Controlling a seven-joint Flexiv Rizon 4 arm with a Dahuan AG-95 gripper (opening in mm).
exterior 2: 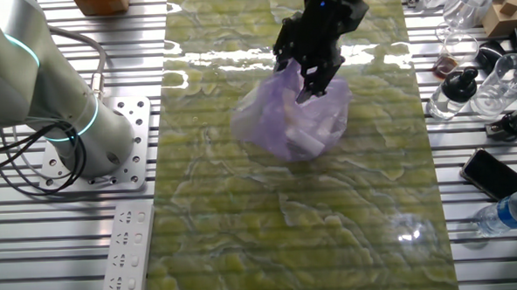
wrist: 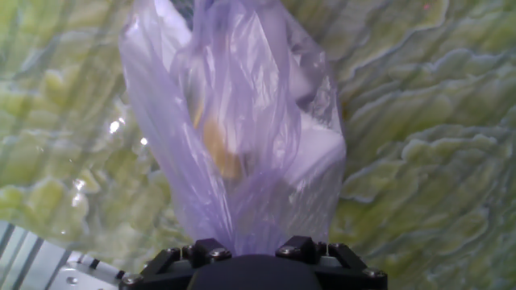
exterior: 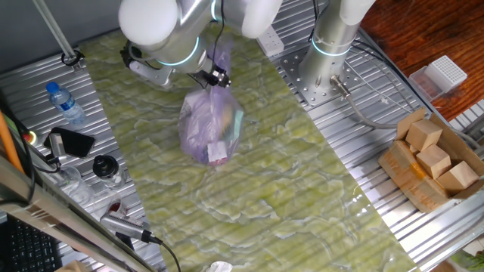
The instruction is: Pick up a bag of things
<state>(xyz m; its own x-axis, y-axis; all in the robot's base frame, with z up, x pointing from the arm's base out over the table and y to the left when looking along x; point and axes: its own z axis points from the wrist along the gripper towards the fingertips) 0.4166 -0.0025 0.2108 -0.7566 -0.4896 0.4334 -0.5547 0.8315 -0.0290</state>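
Observation:
The bag of things (exterior: pixel 209 125) is a translucent pale purple crinkled plastic bag, and it hangs from my gripper (exterior: pixel 214 78) over the green marbled mat. A teal box, a yellowish item and a small white-pink cube show through it. In the other fixed view my gripper (exterior 2: pixel 312 68) is shut on the gathered top of the bag (exterior 2: pixel 297 121). In the hand view the bag (wrist: pixel 242 137) fills the middle and runs down between the two fingers (wrist: pixel 201 250), with a yellowish item inside.
A brown cardboard box of wooden blocks (exterior: pixel 431 162) stands at the right. A water bottle (exterior: pixel 64 102), a phone (exterior: pixel 72 141) and glassware (exterior: pixel 106 168) lie at the left. A power strip (exterior 2: pixel 128 251) and the arm's base (exterior 2: pixel 83 139) stand beside the mat.

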